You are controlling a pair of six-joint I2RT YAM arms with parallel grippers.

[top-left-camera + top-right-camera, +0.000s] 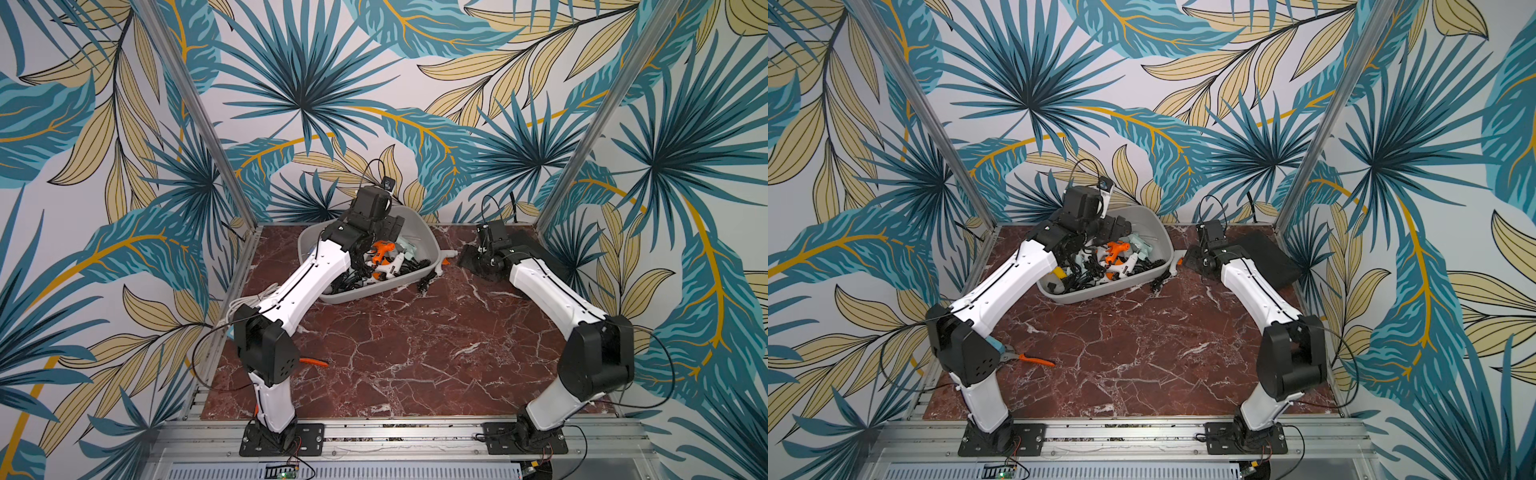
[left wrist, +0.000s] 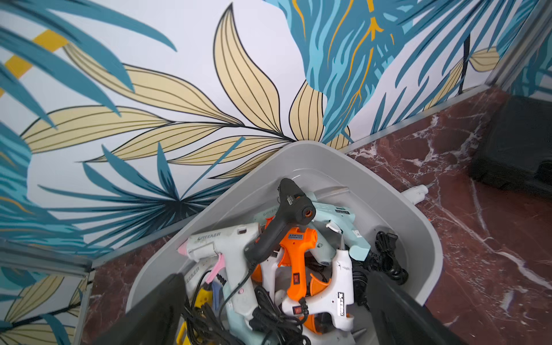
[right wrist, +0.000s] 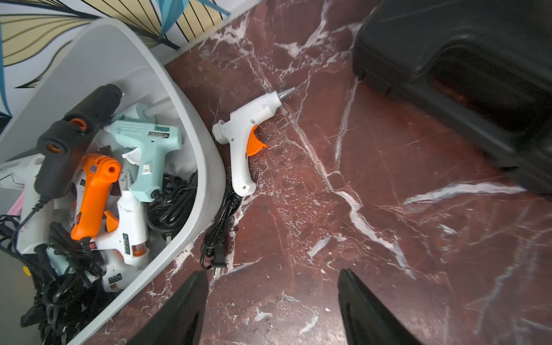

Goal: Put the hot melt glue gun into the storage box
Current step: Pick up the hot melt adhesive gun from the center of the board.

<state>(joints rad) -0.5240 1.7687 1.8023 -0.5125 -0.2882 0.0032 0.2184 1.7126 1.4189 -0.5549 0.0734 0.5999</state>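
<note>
Aiming at the stray glue gun [image 3: 239, 134] ahead, your right gripper [image 3: 271, 273] gapes empty; your left gripper [image 2: 276, 276] hangs released over the storage box [image 2: 313, 148].

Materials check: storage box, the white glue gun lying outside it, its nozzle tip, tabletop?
Storage box: light grey moulded plastic, smooth, soft sheen.
White glue gun: matte white plastic shell, visible screw holes, orange trigger.
Nozzle: grey, metallic-looking cone.
Tabletop: red marble pattern with white veins; real stone or printed laminate, cannot tell.
</note>
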